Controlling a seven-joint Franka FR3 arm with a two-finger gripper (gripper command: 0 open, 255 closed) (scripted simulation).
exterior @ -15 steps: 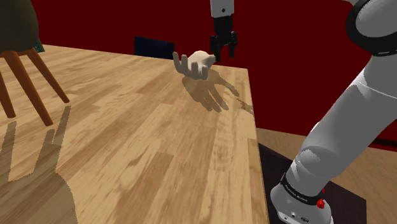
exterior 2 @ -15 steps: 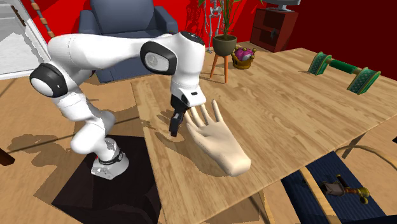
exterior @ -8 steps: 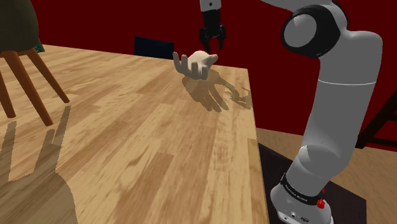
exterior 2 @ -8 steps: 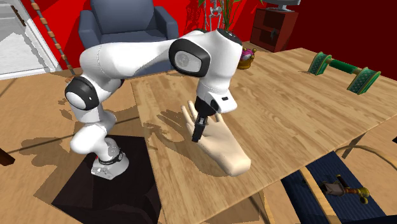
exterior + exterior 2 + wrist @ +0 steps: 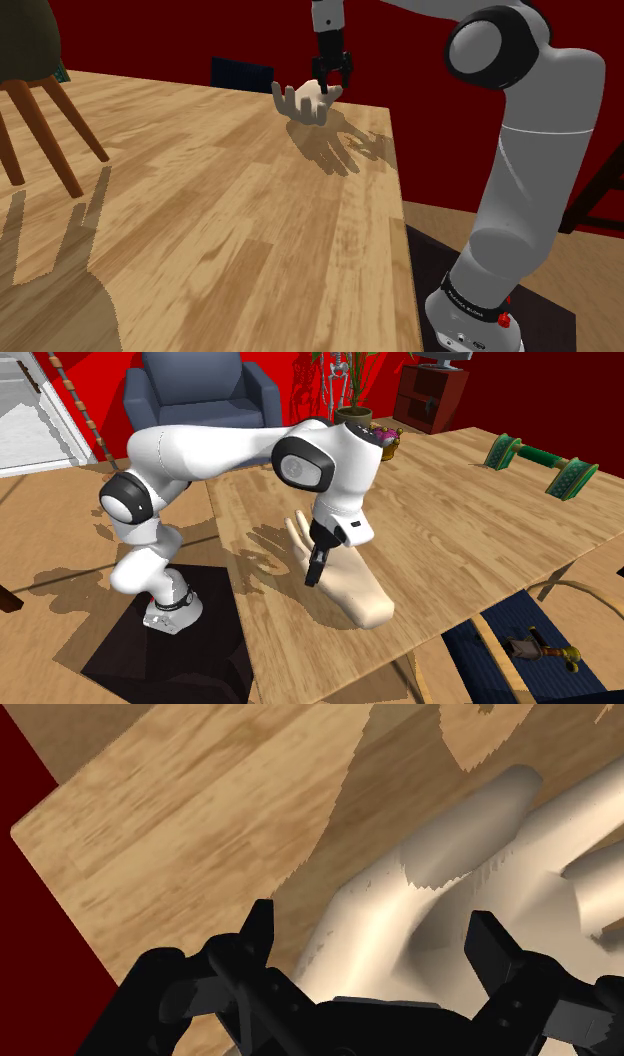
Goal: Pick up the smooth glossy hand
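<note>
1. Wood-plank worktop (image 5: pixel 220 200), dark red walls behind; room clutter sits well away from the action.
2. Fingers (image 5: pixel 260 929): open wide and holding nothing. In the wrist view they stand on either side of the hand (image 5: pixel 440 894), with a bit of clearance visible at each tip, so no contact that I can see.
3. What's between them looks like the thumb side of the palm. The thumb runs out ahead of the fingers and the other digits fan off to one side.
4. The hand is cream, smooth, with a slight sheen. It lies flat on the worktop, near the far corner by the right edge in the shoulder view. In the second exterior view its wrist end is just beside the near edge and its digits point toward the arm (image 5: pixel 230 447).
5. The arm reaches out from its stand, with the wrist pitched down over the hand and the fingers low at palm height.
6. Progress, my read:
   - Approach and descent are essentially done and the hand is bracketed.
   - Still to do: close, confirm grip, lift. The hand is on the worktop, not picked up yet.
7. Risk: the surface is glossy and rounded, so it could squirt out on closing. The hand is close to the edge, so a nudge may push it off.
8. Further out:
   - a green-ended bar (image 5: pixel 540 462) at the far side of the worktop
   - a blue armchair (image 5: pixel 205 387) and a potted plant (image 5: pixel 352 422) behind
   - wooden stool legs (image 5: pixel 45 130) at the shoulder view's left
</note>
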